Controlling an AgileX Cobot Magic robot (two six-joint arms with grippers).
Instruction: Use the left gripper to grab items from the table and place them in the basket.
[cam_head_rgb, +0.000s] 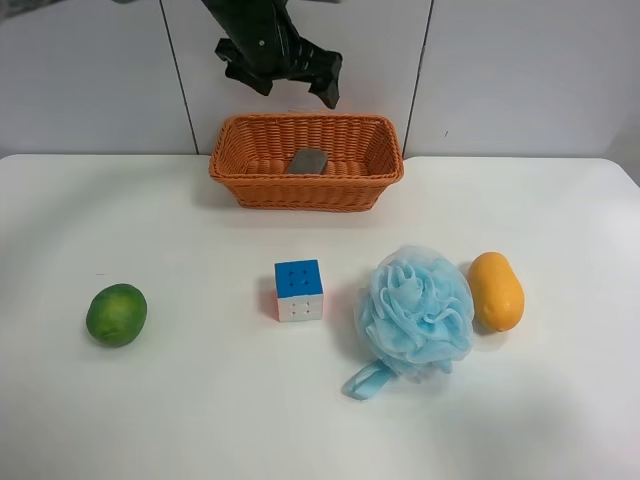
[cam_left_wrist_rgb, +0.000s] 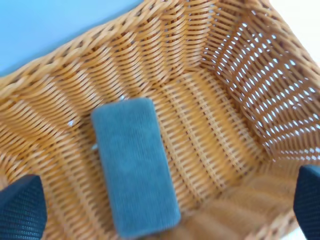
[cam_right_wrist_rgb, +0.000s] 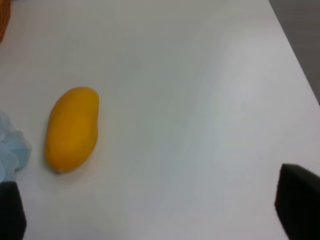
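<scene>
The wicker basket stands at the back middle of the white table. The grey block lies inside it, also shown in the left wrist view. My left gripper hovers above the basket, open and empty; its fingertips frame the block from above. On the table lie the green fruit, the puzzle cube, the pale-blue bath pouf and the orange mango. My right gripper is open over bare table near the mango.
A grey panelled wall rises behind the table. The table's far right edge shows in the right wrist view. The pouf's strap trails toward the front.
</scene>
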